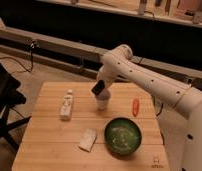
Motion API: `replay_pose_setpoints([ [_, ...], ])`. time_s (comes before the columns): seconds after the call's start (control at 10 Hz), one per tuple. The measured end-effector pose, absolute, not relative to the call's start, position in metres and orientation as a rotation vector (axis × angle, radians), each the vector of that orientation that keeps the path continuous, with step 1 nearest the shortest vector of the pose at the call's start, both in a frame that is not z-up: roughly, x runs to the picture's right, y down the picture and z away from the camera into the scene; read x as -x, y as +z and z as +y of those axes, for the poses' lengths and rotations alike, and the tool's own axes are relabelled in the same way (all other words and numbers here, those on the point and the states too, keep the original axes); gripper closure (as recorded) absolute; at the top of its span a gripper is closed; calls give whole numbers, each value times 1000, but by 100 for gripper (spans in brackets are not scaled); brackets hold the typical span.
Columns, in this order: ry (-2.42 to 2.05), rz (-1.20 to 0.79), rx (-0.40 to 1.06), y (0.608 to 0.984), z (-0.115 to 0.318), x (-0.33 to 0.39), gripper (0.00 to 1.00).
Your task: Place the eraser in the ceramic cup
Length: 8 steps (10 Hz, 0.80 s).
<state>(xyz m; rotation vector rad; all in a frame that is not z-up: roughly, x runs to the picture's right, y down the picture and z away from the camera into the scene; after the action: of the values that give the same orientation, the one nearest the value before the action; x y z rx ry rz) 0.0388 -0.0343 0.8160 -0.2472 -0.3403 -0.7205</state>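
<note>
My gripper (99,89) is the dark end of the white arm. It hangs right over the rim of the small white ceramic cup (102,103), which stands upright in the middle of the wooden table (49,150). A dark block shape shows at the gripper's tip, just above the cup's left edge. I cannot tell whether it is the eraser or part of the gripper. No separate eraser shows anywhere else on the table.
A white bottle (67,105) lies left of the cup. A pale flat packet (87,139) lies at the front. A green bowl (123,135) sits front right, and an orange stick-like object (136,106) lies right of the cup. A dark chair (4,100) stands at the left.
</note>
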Motion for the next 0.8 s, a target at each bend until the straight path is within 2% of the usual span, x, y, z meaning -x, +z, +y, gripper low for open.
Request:
replay_pose_setpoints([
  [0.1,-718,-340,247,817,-35,-40,97],
  [0.6,-650,-280,291,801,-1,-78,45],
  [0.8,-637,-257,303,803,2,-84,22],
])
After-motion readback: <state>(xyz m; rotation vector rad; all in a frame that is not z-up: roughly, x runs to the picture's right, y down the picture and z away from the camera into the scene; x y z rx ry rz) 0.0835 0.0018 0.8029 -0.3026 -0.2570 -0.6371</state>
